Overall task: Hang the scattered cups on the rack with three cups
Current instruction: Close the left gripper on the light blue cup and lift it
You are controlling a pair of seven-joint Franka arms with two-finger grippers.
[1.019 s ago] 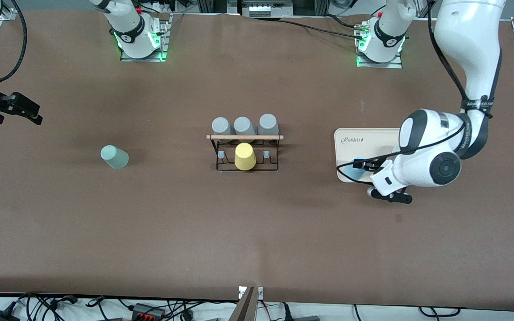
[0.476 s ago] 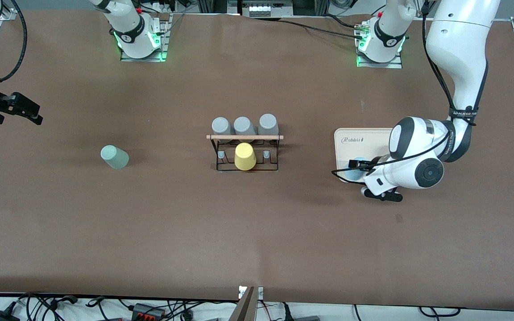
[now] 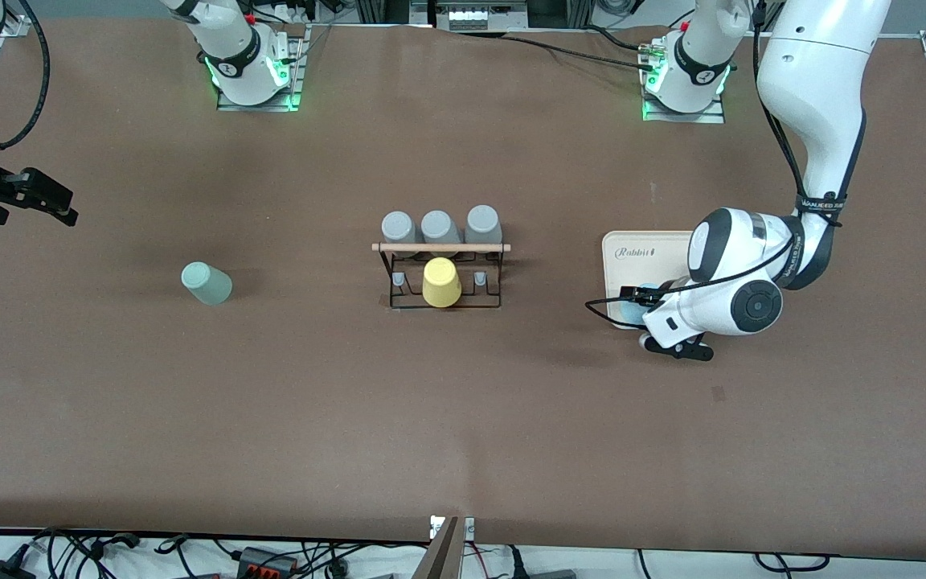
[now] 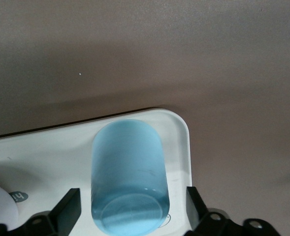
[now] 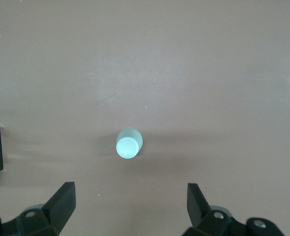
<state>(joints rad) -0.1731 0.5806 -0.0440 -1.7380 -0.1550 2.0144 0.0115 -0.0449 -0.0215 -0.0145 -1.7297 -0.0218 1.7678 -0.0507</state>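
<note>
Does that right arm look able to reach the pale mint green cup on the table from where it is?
Probably yes. The right gripper hangs open over bare table, and the pale mint green cup stands alone in the open, upside down, with nothing beside it. The small black wire rack stands well apart.

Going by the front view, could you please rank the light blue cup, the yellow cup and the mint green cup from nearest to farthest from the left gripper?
1. Light blue cup: on the white tray, between the left gripper's open fingers.
2. Yellow cup: on the rack mid-table.
3. Mint green cup: on the table toward the right arm's end.
</note>
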